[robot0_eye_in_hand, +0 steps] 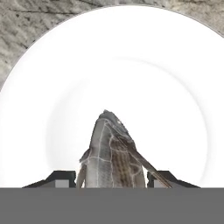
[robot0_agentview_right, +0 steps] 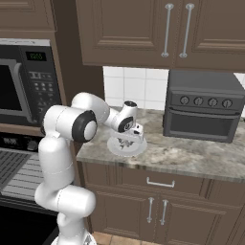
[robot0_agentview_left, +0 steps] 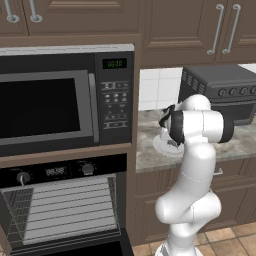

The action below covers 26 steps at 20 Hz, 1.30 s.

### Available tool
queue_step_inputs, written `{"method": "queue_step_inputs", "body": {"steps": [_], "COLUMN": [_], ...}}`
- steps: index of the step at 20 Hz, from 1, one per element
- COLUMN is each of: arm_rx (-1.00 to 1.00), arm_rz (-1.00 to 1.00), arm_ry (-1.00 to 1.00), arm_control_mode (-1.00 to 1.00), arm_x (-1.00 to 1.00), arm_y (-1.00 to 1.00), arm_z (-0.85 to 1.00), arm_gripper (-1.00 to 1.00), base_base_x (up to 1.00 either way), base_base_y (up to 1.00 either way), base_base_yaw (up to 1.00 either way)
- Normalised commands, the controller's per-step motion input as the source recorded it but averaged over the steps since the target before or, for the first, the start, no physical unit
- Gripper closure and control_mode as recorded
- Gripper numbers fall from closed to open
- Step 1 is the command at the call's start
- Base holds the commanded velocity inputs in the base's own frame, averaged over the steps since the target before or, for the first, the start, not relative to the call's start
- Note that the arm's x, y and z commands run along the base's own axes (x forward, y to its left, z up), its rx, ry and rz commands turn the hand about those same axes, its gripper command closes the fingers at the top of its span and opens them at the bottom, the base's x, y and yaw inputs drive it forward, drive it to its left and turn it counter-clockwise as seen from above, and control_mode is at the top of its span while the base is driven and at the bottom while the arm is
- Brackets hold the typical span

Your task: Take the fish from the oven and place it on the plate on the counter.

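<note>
Taking the plate (robot0_agentview_right: pixel 127 147) as the landmark and going left to right: far to its left, the microwave (robot0_agentview_left: pixel 65 100) is sitting in the wooden wall, its left side cut off by the frame; its green display is glowing, but the digits are too blurred to read, and so are the keypad labels. Below the microwave, the oven (robot0_agentview_left: pixel 62 205) is standing open, its wire racks showing, its door running out of the bottom edge; the small display between its two knobs is also unreadable.

The plate is lying on the countertop (robot0_agentview_right: pixel 191 155), and the arm is blocking much of it in the left base view. The pincer (robot0_eye_in_hand: pixel 113 178) is hanging just above the plate. In the hand view the fish (robot0_eye_in_hand: pixel 111 153) is sitting between the two fingertips (robot0_eye_in_hand: pixel 61 178) over the white plate, its tail end cut off by the bottom of the view. Whether the tips are pinching the fish or standing spread beside it, I cannot tell.

To the plate's right, the toaster oven (robot0_agentview_right: pixel 205 105) is standing against the tiled wall, its knob markings too small to make out.
</note>
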Motion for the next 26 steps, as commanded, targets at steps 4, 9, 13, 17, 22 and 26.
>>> {"method": "queue_step_inputs", "body": {"steps": [4,9,13,17,22,26], "arm_rx": [-0.02,-0.02,0.0,0.0,0.0,-0.04], "arm_rz": [0.0,0.0,0.0,0.0,0.0,0.0], "arm_ry": [0.0,-0.03,-0.18,-0.25,-0.27,-0.26], "arm_control_mode": [-1.0,-1.0,-1.0,-1.0,-1.0,-1.0], "arm_x": [0.01,-0.02,-0.29,-0.64,-0.99,-1.0], "arm_y": [0.0,0.0,0.0,0.0,0.0,0.11], "arm_z": [0.04,0.31,0.77,0.83,0.57,0.52], "arm_gripper": [-1.0,-1.0,-1.0,-1.0,-1.0,-1.0], "base_base_x": [0.0,0.0,0.0,0.0,0.0,0.0], "base_base_y": [0.0,0.0,0.0,0.0,0.0,0.0], "base_base_yaw": [0.0,0.0,0.0,0.0,0.0,0.0]}}
